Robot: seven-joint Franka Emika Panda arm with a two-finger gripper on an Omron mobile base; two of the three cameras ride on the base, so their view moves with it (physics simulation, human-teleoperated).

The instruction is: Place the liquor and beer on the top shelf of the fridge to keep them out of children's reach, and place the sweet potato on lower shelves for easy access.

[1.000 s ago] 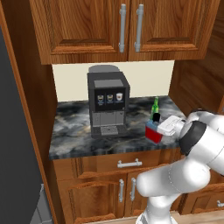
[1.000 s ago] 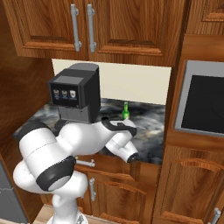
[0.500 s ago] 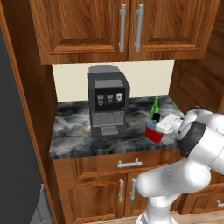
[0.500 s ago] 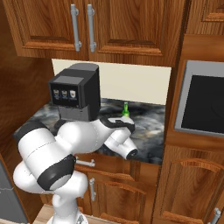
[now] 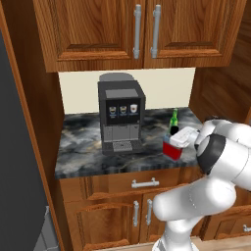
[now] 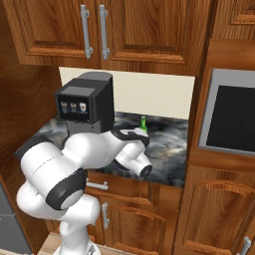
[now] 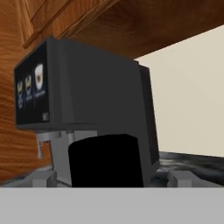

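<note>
The liquor (image 5: 171, 150), a squat red bottle with a black cap (image 7: 107, 159), stands on the marble counter right of the coffee machine. Just behind it is the beer (image 5: 174, 118), a slim green bottle (image 6: 143, 122). My gripper (image 5: 177, 139) sits at the liquor's top, open. In the hand view its fingertips (image 7: 178, 177) stand on either side of the black cap without touching it. In the right base view my arm covers the liquor. The sweet potato and the top shelf are out of view. The fridge (image 5: 19, 147) shows as a dark grey side at the far left.
A black coffee machine (image 5: 120, 117) stands mid-counter, close to the left of the bottles. Wooden wall cabinets (image 5: 142, 29) hang low overhead. A wooden side panel (image 5: 218, 93) closes the counter's right end. A built-in oven (image 6: 231, 119) sits beyond it.
My hand has edged slightly up and in over the liquor's neck. Both bottles stand where they were, and the jaws have stayed wide.
</note>
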